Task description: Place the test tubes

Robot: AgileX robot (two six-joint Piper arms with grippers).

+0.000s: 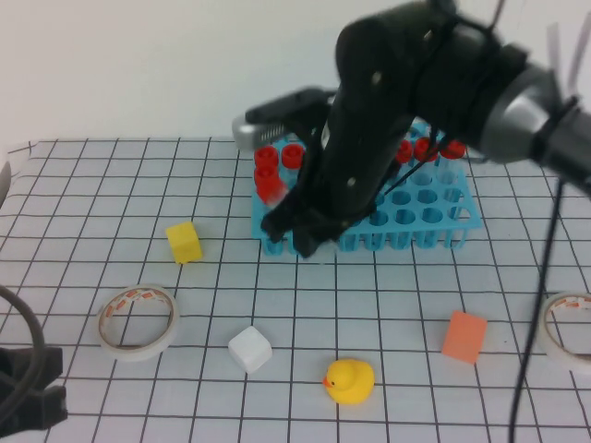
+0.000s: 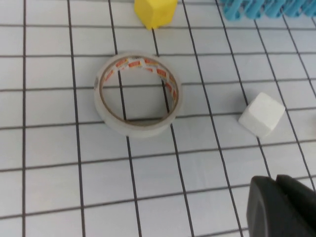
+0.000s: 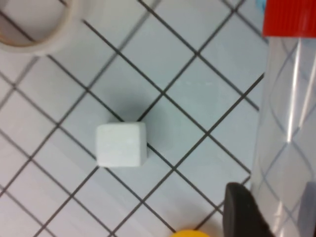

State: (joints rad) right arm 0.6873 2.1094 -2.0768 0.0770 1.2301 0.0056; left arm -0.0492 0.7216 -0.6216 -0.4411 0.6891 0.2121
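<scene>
Rack at back, test tube in right tool over rack's front-left corner, left tool near-left

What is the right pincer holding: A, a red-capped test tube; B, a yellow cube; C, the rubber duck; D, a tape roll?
A: the right pincer, at the blue rack's front left, grips a clear red-capped test tube; the left pincer rests shut at the table's near left edge.
</scene>
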